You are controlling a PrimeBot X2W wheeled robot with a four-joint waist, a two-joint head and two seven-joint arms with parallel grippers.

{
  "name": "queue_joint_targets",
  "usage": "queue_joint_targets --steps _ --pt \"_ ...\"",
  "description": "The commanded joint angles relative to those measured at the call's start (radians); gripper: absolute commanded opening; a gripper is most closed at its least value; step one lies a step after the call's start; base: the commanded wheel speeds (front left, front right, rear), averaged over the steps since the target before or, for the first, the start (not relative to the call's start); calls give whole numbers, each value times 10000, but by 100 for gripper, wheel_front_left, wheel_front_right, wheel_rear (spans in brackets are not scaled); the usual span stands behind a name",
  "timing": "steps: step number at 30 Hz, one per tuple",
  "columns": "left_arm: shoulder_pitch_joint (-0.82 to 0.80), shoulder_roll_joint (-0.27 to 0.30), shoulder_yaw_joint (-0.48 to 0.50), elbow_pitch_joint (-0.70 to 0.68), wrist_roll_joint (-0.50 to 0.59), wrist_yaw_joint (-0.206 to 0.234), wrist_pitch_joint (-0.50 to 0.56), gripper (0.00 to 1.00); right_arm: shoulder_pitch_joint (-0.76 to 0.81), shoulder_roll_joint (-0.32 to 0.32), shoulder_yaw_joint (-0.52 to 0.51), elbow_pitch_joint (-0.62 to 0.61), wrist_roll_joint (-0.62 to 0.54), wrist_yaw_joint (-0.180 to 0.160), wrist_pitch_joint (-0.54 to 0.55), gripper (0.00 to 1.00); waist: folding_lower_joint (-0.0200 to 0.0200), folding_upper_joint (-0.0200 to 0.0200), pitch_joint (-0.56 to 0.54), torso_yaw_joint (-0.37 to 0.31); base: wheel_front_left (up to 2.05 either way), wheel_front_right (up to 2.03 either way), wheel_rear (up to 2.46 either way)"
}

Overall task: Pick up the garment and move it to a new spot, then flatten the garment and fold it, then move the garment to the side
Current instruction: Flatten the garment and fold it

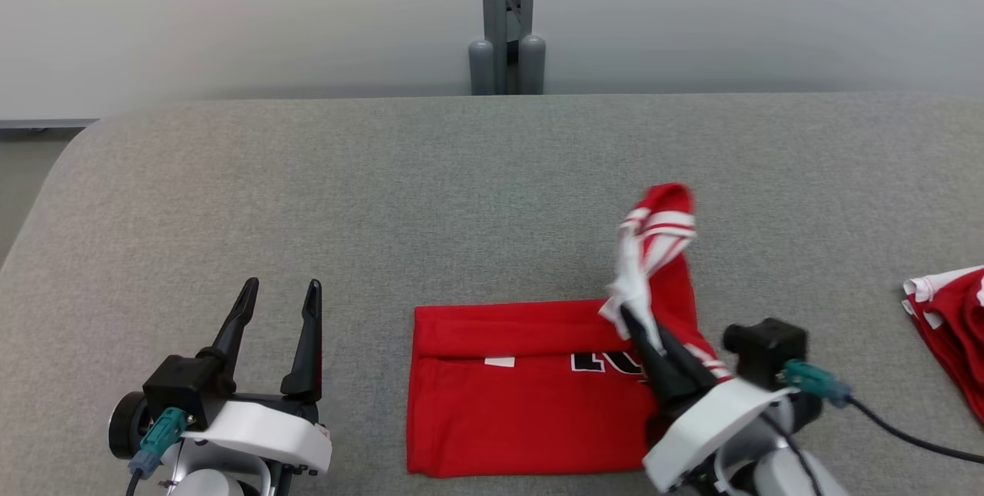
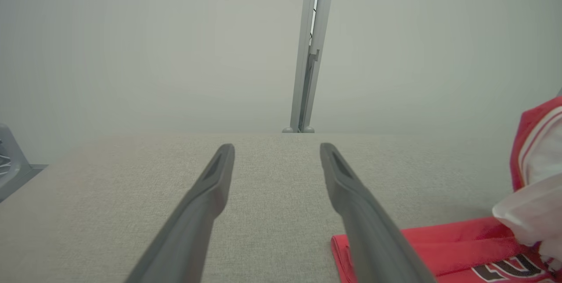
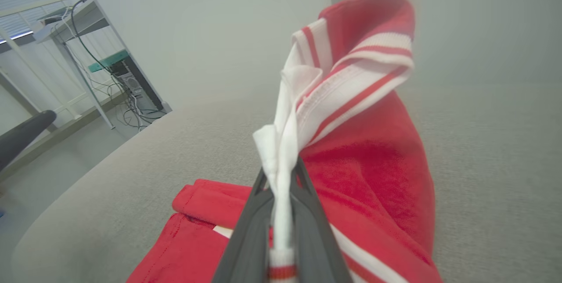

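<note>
The garment (image 1: pixel 523 396) is a red shirt with black lettering and white-striped trim, lying partly folded on the grey table (image 1: pixel 384 188). Its right end is lifted off the cloth surface: my right gripper (image 1: pixel 632 323) is shut on the bunched white-and-red striped trim (image 3: pixel 351 81), which stands up above the fingers. The right wrist view shows the fabric pinched between both fingers (image 3: pixel 307 204). My left gripper (image 1: pixel 278 292) rests open at the lower left, apart from the garment, nothing between its fingers (image 2: pixel 347 186). The garment's left edge (image 2: pixel 439 248) lies beside the left gripper's right finger.
Another red and white garment (image 1: pixel 949 319) lies at the table's right edge. A grey post (image 1: pixel 506 19) rises behind the far edge against a pale wall. Desks and cables (image 3: pixel 101 68) stand beyond the table's left side.
</note>
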State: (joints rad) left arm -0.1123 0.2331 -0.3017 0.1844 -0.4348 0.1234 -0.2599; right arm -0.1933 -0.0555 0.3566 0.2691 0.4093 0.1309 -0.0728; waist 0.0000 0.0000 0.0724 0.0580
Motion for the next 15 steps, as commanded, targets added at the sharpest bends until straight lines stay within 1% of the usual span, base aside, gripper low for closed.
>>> queue_joint_targets --steps 1,3,6,15 --pt "-169 12 28 15 37 -53 -36 100 59 -7 253 -86 136 -4 137 0 0 0 16 98 0 0 0" --pt "-197 -17 16 29 44 -82 -36 100 -133 7 760 -99 300 -4 246 0 0 0 41 207 0 0 0" --pt "-223 -79 -20 64 90 -140 -36 100 -427 17 1483 275 767 -4 268 0 0 0 89 391 0 0 0" --pt "-428 -302 -145 267 209 -318 -36 100 -1651 20 3326 2317 1921 -4 -176 0 0 0 210 869 0 0 0"
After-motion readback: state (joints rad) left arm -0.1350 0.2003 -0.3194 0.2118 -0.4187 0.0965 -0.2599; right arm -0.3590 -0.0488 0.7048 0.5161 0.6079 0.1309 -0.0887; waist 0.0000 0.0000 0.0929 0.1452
